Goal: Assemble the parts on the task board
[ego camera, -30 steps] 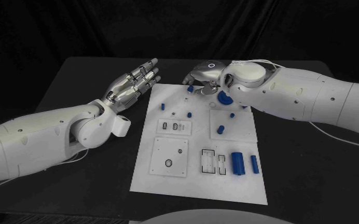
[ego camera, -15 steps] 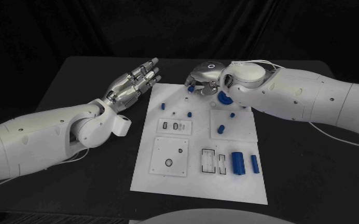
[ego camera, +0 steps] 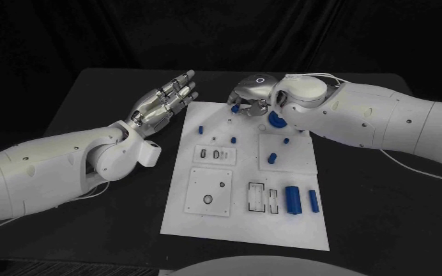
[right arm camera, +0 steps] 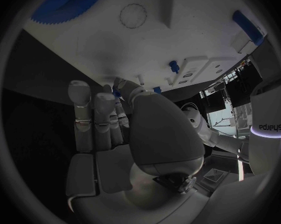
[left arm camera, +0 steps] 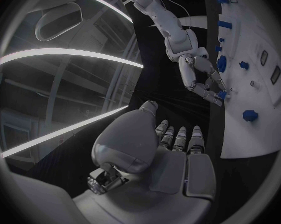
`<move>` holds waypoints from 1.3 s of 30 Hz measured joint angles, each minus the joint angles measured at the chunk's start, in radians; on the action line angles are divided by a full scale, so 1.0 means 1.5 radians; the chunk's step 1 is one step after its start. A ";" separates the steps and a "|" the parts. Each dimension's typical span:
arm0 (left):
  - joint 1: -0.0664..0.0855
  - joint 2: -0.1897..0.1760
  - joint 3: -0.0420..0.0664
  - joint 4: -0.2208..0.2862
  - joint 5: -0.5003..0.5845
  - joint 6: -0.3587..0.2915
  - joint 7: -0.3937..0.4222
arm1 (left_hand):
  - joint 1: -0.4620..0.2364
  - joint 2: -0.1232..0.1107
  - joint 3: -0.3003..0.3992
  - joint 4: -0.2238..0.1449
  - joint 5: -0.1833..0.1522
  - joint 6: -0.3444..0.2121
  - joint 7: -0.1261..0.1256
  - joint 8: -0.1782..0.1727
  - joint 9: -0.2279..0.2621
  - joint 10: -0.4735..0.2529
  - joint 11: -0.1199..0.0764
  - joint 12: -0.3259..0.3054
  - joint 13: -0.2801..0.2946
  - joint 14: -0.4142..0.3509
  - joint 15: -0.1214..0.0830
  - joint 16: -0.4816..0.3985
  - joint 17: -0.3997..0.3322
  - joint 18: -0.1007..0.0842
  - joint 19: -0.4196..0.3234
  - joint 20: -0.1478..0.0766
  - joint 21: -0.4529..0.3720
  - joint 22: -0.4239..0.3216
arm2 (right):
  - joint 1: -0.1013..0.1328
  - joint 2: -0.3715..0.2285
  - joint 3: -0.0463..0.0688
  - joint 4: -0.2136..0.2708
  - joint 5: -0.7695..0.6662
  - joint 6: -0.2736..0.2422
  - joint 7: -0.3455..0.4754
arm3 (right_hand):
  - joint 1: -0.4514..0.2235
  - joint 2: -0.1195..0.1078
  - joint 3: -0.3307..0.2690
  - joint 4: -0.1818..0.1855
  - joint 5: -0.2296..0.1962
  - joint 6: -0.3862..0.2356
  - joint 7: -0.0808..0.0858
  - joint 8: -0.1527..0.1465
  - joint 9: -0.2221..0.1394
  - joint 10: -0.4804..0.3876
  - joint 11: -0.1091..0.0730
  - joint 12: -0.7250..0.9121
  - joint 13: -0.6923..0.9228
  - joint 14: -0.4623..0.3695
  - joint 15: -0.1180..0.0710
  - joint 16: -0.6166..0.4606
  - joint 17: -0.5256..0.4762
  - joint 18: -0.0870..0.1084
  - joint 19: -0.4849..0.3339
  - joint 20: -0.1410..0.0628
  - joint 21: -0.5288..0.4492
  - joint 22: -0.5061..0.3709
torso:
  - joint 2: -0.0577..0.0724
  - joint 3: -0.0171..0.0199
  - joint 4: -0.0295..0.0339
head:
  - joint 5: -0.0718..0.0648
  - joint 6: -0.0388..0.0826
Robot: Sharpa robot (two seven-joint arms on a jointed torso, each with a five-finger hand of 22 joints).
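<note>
The white task board (ego camera: 241, 222), a flat rectangular plate, lies at the center of the matte black table (ego camera: 368, 212), with small blue parts scattered across its upper half. At upper center, the right hand (ego camera: 250, 97) pinches a small blue part (ego camera: 235, 108) over the board's top edge, beside a blue toothed gear (ego camera: 276, 120). The left hand (ego camera: 164, 105), released with fingers spread, hovers left of the board. 2 blue cylinders (ego camera: 293, 200) lie at lower right.
</note>
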 measured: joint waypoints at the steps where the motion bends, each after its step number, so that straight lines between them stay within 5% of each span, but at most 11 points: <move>1: 0.000 0.000 0.000 0.000 0.000 0.000 0.000 | 0.000 0.000 0.000 0.000 0.000 0.000 0.000 0.000 0.000 0.000 0.000 0.000 0.000 0.000 0.000 0.000 0.000 0.000 0.000 0.000 0.000 0.000 | 0.000 0.000 0.000 0.000 0.000 -0.001 0.001 | 0.000 0.000 0.001 0.001 0.000 0.000 0.000 0.000 0.000 0.001 0.001 0.000 0.000 0.000 0.000 0.000 0.000 0.000 0.000 0.000 0.000 0.000 | 0.000 0.0000 0.0000 | 0.000 0.000; 22: 0.000 0.000 0.000 -0.001 0.000 0.002 0.000 | 0.000 0.000 0.005 -0.001 0.000 0.000 0.000 0.000 0.000 0.000 0.000 0.000 0.000 0.003 0.003 0.000 0.000 0.000 0.000 0.000 0.000 0.000 | 0.000 -0.001 0.000 0.002 0.000 -0.030 0.013 | -0.028 0.005 0.016 0.021 -0.020 0.005 0.000 0.000 0.000 0.005 0.000 0.003 0.000 0.000 0.000 0.005 0.006 0.000 -0.002 0.002 0.003 0.008 | 0.000 0.0001 -0.0004 | 0.001 -0.001; 29: 0.000 -0.002 0.000 0.000 0.000 0.002 0.000 | 0.000 0.000 0.005 -0.001 0.000 0.000 0.000 0.000 0.000 0.000 0.000 0.000 0.000 0.003 0.002 0.000 0.000 0.000 0.000 0.000 0.000 0.000 | 0.000 -0.012 0.000 0.009 0.000 -0.037 0.013 | -0.042 -0.009 0.008 0.029 -0.037 0.005 0.000 0.000 0.000 -0.010 0.005 -0.002 -0.001 -0.004 0.004 0.002 -0.006 0.000 -0.005 0.005 -0.005 0.001 | 0.000 0.0001 -0.0002 | 0.001 -0.002; 32: 0.000 -0.006 0.000 0.002 0.000 0.002 0.000 | 0.000 0.000 0.005 -0.001 0.000 0.000 0.000 0.000 0.000 0.000 0.000 0.000 0.000 0.003 0.003 0.000 0.000 0.000 0.000 0.000 0.000 0.000 | 0.002 -0.030 0.000 0.024 0.000 -0.042 0.013 | -0.046 -0.013 0.005 0.031 -0.041 0.005 0.000 0.000 0.000 -0.016 0.006 -0.004 -0.001 -0.006 0.006 -0.003 -0.013 0.000 -0.007 0.007 -0.010 -0.004 | 0.000 0.0001 -0.0001 | 0.001 -0.001; 39: 0.000 -0.014 0.000 0.005 0.000 0.002 0.000 | 0.000 0.000 0.008 -0.001 0.000 0.000 0.000 0.000 0.000 -0.002 0.002 0.000 0.000 0.003 0.002 0.000 0.000 0.000 0.002 0.002 0.000 0.000 | 0.035 -0.111 0.000 0.106 0.001 -0.058 0.011 | -0.047 -0.014 0.003 0.034 -0.041 0.009 0.005 0.000 0.000 -0.016 0.006 -0.003 -0.001 -0.006 0.006 -0.006 -0.018 0.000 -0.007 0.007 -0.015 -0.006 | 0.000 0.0001 -0.0001 | 0.002 0.001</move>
